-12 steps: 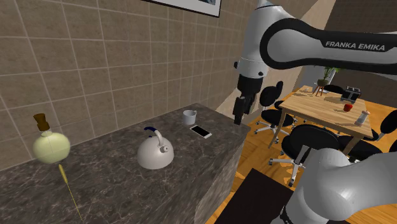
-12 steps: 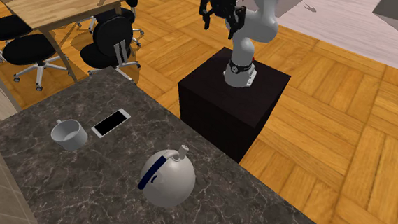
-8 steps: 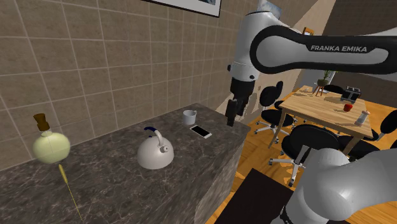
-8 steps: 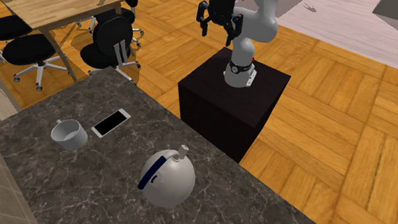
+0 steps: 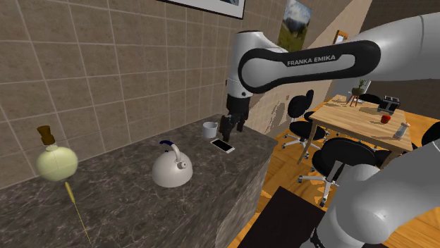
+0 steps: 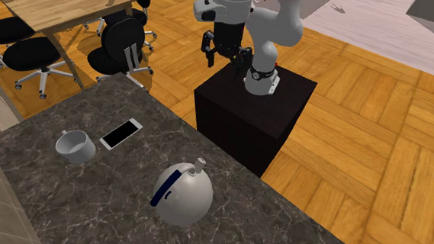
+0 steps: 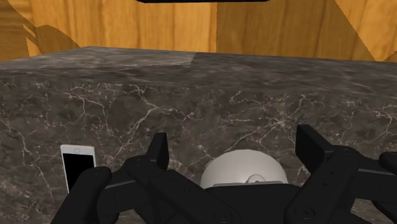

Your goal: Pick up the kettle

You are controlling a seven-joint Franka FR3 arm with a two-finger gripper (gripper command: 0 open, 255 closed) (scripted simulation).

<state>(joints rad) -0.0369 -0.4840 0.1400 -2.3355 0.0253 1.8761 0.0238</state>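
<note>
Now, fingers (image 7: 159, 153) spread and empty, well apart from the white kettle (image 5: 171, 169) standing mid-counter (image 5: 127, 211), near the phone (image 5: 223, 146): reach over, square up across the dark-blue handle (image 6: 166, 187), lower slowly, close firmly, minding the spout (image 6: 198, 167).

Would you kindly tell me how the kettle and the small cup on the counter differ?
The kettle is clearly larger than the cup. The kettle is a closed dome with a dark blue handle and a short spout; the cup is open-topped. The kettle stands alone mid-counter; the cup sits beside the phone. Both are pale, upright and rest on the dark marbled counter.
</note>
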